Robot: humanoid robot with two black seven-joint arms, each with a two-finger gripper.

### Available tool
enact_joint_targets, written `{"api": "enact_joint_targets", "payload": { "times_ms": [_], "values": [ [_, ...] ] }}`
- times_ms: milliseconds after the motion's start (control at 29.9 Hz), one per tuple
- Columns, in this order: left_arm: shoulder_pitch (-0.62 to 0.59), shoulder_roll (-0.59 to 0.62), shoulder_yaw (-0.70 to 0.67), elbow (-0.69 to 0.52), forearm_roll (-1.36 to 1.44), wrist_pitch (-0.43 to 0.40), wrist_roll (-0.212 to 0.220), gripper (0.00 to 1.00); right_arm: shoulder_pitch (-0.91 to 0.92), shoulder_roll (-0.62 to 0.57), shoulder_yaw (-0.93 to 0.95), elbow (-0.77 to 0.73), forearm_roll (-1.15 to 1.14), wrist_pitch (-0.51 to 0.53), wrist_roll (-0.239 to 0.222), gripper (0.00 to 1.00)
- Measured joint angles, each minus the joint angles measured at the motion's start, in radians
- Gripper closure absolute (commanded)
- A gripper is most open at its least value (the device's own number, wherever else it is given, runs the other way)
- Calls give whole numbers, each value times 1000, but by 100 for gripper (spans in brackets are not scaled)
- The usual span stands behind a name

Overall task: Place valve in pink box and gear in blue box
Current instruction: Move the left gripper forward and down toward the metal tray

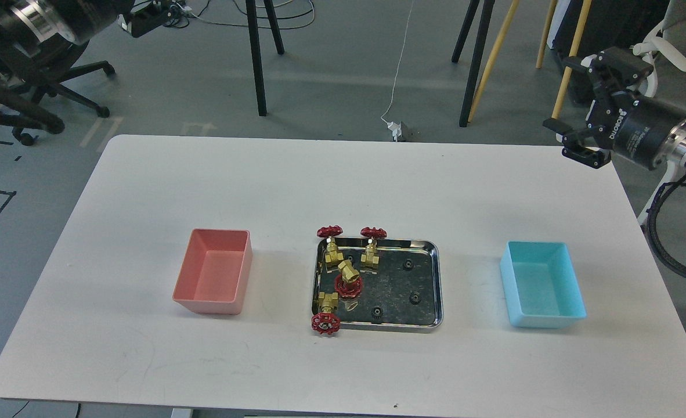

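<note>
A: Shown: steel tray (434, 273) at mid-table holding four valves at its left end and three small black gears on its right part. Nearest valve (326, 313) lies with its red handwheel over the tray's front-left rim; a second valve (349, 279) lies tilted near the middle. Pink box (212, 277) stands well to the tray's left, blue box (543, 284) well to its right; both look empty.

B: And the tools?

A: Right gripper (578, 107) hangs above the far right table corner, fingers spread wide, holding nothing. The left arm shows as a thick segment at upper left; its gripper is only partly visible.

B: Likely faults?

A: The valves sit crowded, so closing on one may nudge its neighbour. The gear (414, 298) is tiny and flat on glossy metal; fingers could skid off it.

B: Legible markings?

A: "ROBOTIQ" in white on the right gripper's body. Smaller white text beside it is barely legible.
</note>
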Motion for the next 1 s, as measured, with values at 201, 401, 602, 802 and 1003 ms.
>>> {"api": "enact_joint_targets", "payload": {
  "times_ms": [201,401,602,802,1003],
  "values": [
    [38,-50,24,1,105,0,3,0,1,-1,21,35,-6,0,5,0],
    [41,-112,24,26,227,173,-15,0,3,3,122,44,-6,0,28,1],
    [32,-98,25,85,254,157,-96,0,7,9,157,65,-6,0,64,2],
    [36,-112,35,164,299,45,-285,0,35,8,159,62,-99,0,52,1],
    [30,-136,39,96,425,0,-290,0,126,10,117,28,-185,-27,-10,1]
  ]
}}
